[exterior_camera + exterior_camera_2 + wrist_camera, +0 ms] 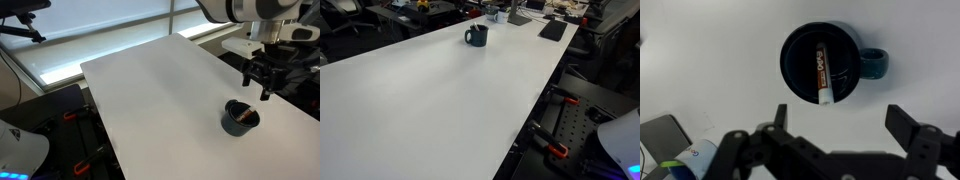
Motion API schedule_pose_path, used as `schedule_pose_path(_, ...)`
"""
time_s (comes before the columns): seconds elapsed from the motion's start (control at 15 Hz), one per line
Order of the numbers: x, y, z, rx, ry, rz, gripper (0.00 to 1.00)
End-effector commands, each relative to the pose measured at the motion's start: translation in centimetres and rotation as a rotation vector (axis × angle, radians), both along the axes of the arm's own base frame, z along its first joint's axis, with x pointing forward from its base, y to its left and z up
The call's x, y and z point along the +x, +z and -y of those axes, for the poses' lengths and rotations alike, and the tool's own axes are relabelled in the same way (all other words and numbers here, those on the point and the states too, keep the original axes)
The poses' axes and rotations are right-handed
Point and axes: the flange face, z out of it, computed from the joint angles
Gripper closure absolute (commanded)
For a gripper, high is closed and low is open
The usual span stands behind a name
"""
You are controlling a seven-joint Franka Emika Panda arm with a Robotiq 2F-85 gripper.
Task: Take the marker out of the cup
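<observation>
The cup (233,125) is dark blue-grey and stands near the right end of the white table (150,90). It also shows in an exterior view (475,37) and in the wrist view (795,60), where a small handle sticks out to the right. The marker (823,75) lies inside the cup, reddish-orange and white with a darker end, leaning on the inner wall. A bit of orange shows in the cup in an exterior view (244,117). My gripper (258,88) hangs open and empty above the cup and a little beyond it; in the wrist view (840,125) the cup lies just past its fingertips.
The table edge runs close to the cup's right side (290,110). A grey flat object (660,135) and a white-blue object (695,160) show at the lower left of the wrist view. Desks with clutter (553,30) stand behind the table. Clamps (555,150) sit below the table edge.
</observation>
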Motion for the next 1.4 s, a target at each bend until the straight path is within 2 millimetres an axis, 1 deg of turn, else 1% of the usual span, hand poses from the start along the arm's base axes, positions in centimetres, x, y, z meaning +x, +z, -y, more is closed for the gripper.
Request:
schedule_pose_path(0.0, 0.0, 0.0, -0.2, 0.003, 0.018, 0.008, 0.00)
schedule_pose_path(0.4, 0.5, -1.9, -0.4, 0.003, 0.061, 0.041, 0.00)
schedule_pose_path(0.67, 0.6, -2.6, -0.1, 0.008, 0.064, 0.032, 0.00)
schedule_pose_path(1.0, 0.5, -2.9, 0.9, 0.009, 0.047, 0.013, 0.00)
schedule_pose_path(1.33, 0.0, -4.1, 2.2, 0.006, 0.026, -0.018, 0.00)
